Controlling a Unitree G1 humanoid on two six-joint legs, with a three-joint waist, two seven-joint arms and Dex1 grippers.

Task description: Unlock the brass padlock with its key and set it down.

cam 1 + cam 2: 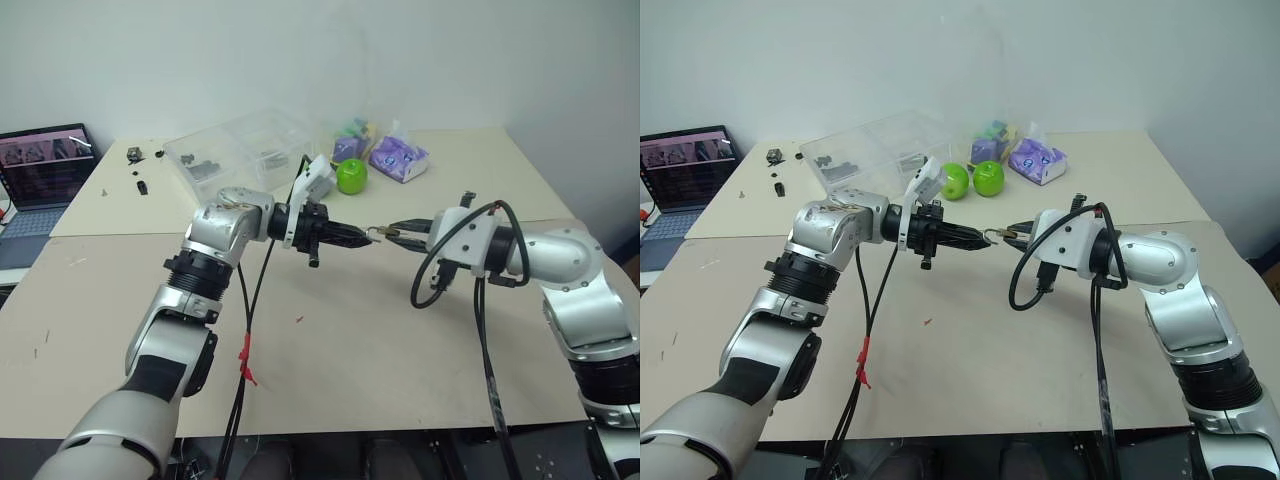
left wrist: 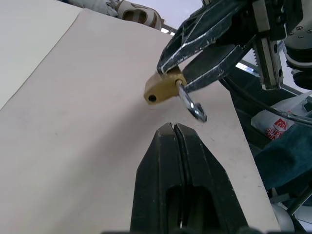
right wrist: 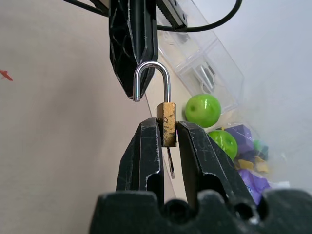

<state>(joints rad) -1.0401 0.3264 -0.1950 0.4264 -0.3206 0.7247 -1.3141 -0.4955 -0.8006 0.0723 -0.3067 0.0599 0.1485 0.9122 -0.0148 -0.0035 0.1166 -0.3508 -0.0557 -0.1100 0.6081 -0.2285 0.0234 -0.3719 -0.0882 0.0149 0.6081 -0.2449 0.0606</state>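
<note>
My right tool [image 3: 166, 131] is nearest, its two black fingers [image 3: 145, 151] clamped on the body of the brass padlock [image 3: 167, 123], one pad on each flat side. The padlock lies on its side in that grip, its shackle towards my left tool, held in the air above the beige worktop [image 1: 340, 340]. Its silver shackle [image 3: 152, 78] is sprung: one leg stays in the brass body, the other hangs free with its tip clear of the lock. A thin silvery loop, which I take for part of the key [image 3: 170, 163], shows behind the lock between my fingers; I cannot make out more of it.

My left tool [image 2: 174, 131] has its fingers pressed together with nothing between them. Its tip points at the padlock from just beside it, close to the open shackle end but apart from it. Seen from my head, the two tools meet nose to nose over the middle of the worktop, padlock [image 1: 382, 234] between them.

Farther back on the worktop sit two green apples [image 1: 988, 178], a clear plastic compartment box [image 1: 240, 150] and a purple packet [image 1: 398, 158]. An open laptop [image 1: 45, 165] stands at the far left edge.
</note>
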